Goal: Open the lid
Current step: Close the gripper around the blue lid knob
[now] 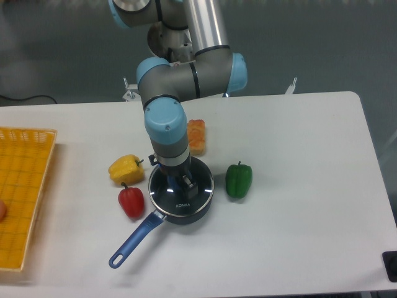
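The lid [193, 197], a round clear glass disc with a metal rim and white "KONKA" lettering, lies on the dark saucepan [180, 217], whose blue handle [133, 241] points to the front left. My gripper [184, 181] reaches straight down onto the lid's centre. Its fingers straddle the place of the blue knob, which the wrist mostly hides. I cannot tell whether the fingers are closed on the knob.
A yellow pepper [126, 169] and a red pepper [131, 201] lie left of the pan. A green pepper [238, 179] lies to its right. An orange block [196, 136] sits behind it. A yellow basket [23, 192] stands at the table's left edge.
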### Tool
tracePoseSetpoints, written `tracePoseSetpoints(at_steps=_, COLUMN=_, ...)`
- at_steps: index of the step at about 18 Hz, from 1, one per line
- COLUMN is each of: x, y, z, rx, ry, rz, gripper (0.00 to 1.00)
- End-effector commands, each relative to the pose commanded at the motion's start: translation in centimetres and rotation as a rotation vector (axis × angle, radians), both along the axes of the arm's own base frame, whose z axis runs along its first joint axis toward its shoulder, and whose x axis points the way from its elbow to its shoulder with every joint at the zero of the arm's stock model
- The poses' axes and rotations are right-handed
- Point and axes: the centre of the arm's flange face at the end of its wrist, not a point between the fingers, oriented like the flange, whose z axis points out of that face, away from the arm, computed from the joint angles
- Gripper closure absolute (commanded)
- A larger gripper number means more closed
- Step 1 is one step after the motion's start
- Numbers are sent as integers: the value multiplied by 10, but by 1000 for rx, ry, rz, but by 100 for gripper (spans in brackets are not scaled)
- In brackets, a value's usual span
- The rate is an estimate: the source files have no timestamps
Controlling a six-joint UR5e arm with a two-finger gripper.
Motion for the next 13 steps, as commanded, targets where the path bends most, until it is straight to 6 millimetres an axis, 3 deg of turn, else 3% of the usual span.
tracePoseSetpoints(at_steps=6, x=0, y=0, z=2, rx=2, ry=2, rz=0, gripper=33)
tracePoseSetpoints(at_steps=13, x=-3, y=0, z=6, rx=2, ry=2, rz=2, gripper=33)
